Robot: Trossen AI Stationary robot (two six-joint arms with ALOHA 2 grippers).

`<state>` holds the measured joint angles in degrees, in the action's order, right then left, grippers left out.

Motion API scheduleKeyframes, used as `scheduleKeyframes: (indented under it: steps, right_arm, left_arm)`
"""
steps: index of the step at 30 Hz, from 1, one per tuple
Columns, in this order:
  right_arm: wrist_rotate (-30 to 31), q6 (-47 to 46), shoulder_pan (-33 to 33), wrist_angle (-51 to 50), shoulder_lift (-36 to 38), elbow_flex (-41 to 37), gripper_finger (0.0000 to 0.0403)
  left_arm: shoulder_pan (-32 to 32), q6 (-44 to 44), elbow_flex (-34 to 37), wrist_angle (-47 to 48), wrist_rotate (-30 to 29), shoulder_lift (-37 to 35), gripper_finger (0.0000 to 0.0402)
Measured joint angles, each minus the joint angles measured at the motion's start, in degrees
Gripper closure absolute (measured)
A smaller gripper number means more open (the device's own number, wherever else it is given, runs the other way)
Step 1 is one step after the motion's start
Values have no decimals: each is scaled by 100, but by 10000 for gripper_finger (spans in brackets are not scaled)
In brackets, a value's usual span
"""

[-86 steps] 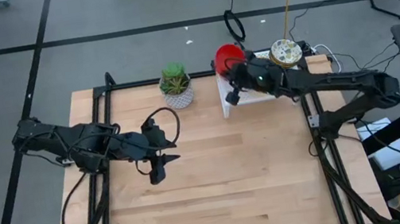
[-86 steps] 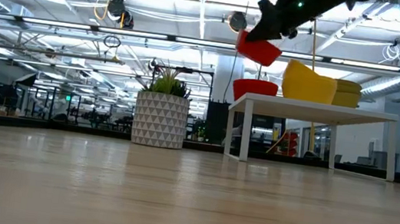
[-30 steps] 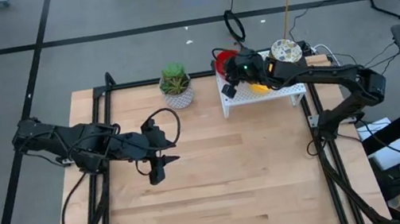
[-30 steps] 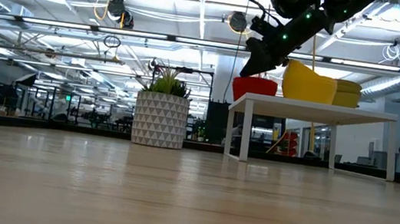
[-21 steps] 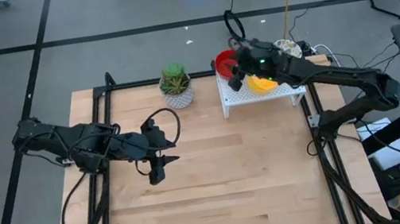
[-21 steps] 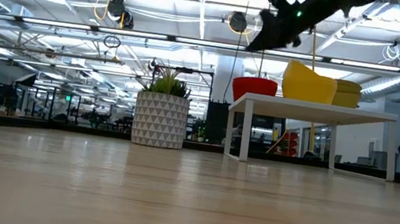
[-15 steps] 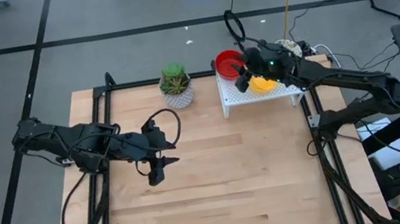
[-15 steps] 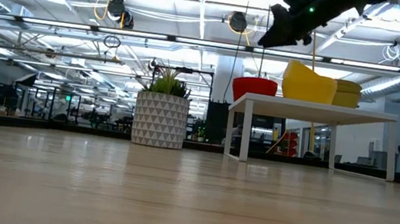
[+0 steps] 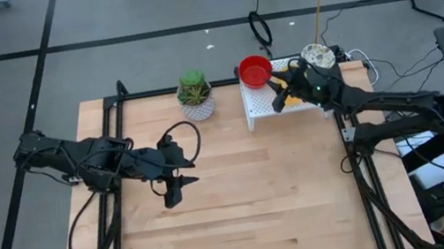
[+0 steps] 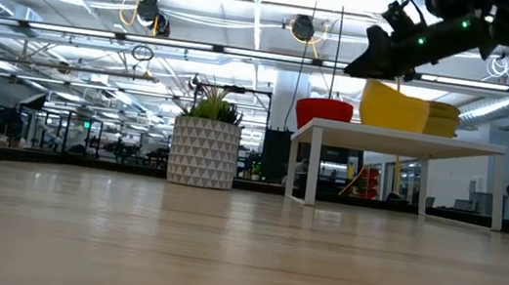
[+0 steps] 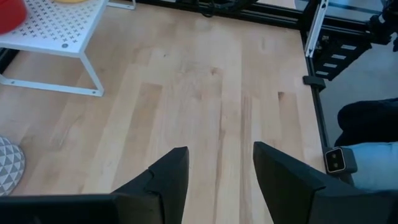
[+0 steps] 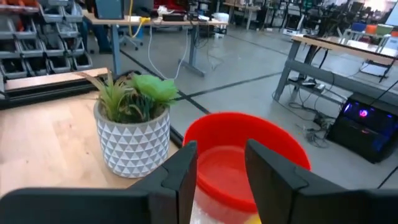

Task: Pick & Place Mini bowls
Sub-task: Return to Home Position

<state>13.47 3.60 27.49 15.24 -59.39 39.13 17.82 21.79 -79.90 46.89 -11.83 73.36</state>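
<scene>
The bowls [image 9: 255, 71] sit stacked on the rack [image 9: 257, 106], upper middle of the frame.
The right claw [image 9: 279, 97], fingers apart and empty, has backed rightward off the red stack; it should rise clear before swinging home. The left claw [image 9: 174, 191], also parted, waits centre-left over the bench [image 9: 245, 210].

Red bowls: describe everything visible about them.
The red bowls are plain glossy red, round and shallow, upright with the empty hollow facing up. They sit on the white rack, at its end nearest the plant, beside the yellow bowls. How many are stacked cannot be told. The right gripper hovers open nearby, not touching them.
</scene>
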Motion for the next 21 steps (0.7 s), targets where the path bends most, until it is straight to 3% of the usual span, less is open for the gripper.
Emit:
scheduleKeyframes:
  steps: [5,13,18,21]
  right_arm:
    - [-2,-141,4,599,8,-464,280]
    - [35,-72,22,1515,292,-500,280]
    - [1025,208,175,1209,414,-498,280]
    - [1220,166,290,864,366,-498,280]
  left_arm:
    - [0,13,0,-2,-1,2,217]
    - [0,144,0,-2,152,1,217]
    - [0,145,0,-15,268,2,218]
    - [0,145,0,-22,284,0,218]
